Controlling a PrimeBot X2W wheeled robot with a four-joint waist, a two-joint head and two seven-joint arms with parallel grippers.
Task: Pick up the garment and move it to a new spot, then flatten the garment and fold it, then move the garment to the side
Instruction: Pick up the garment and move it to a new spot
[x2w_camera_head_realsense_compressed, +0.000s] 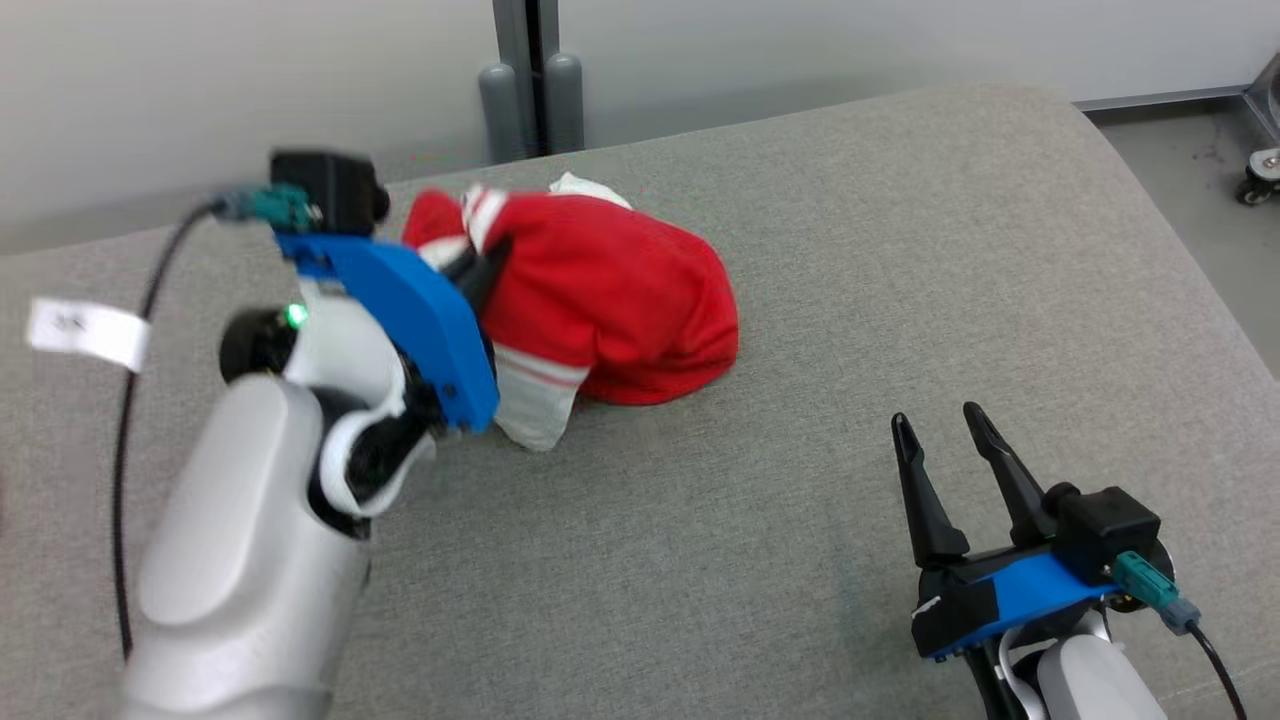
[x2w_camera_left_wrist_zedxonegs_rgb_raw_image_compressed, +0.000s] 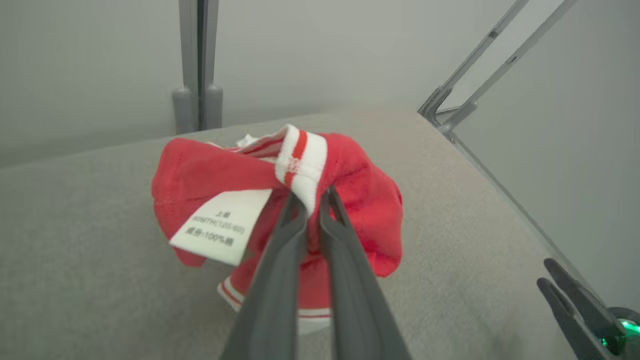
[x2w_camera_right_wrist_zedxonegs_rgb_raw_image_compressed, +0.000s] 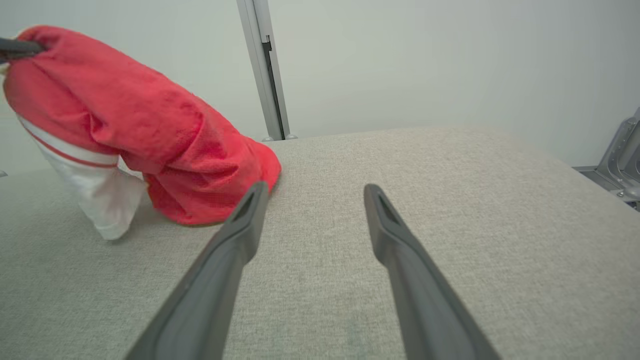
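Far left, head view: black cable (x2w_camera_head_realsense_compressed: 125, 450) with a white tag (x2w_camera_head_realsense_compressed: 85, 332), running down across the grey fabric-covered desk (x2w_camera_head_realsense_compressed: 800, 560).

Left of centre: left end effector (x2w_camera_head_realsense_compressed: 485, 270) on a blue bracket, closed tight on the garment (x2w_camera_head_realsense_compressed: 620, 300). In the left wrist view, pinches a white band with a red stripe between both fingers. Just left of the fingers in that view: white care label (x2w_camera_left_wrist_zedxonegs_rgb_raw_image_compressed: 220, 227) hanging off the cloth.

Garment: red with white trim, bunched into a mound toward the back of the desk, left of its middle. Upper part raised in the grip; lower edge and a white flap resting on the fabric.

Behind the garment, past the desk's rear edge: grey post (x2w_camera_head_realsense_compressed: 530, 90) against a pale wall.

Lower right: right end effector (x2w_camera_head_realsense_compressed: 940, 420), fingers spread wide and empty, well apart from the garment, tips pointing toward the back of the desk.

Far right, on the floor: caster wheel (x2w_camera_head_realsense_compressed: 1258, 185).
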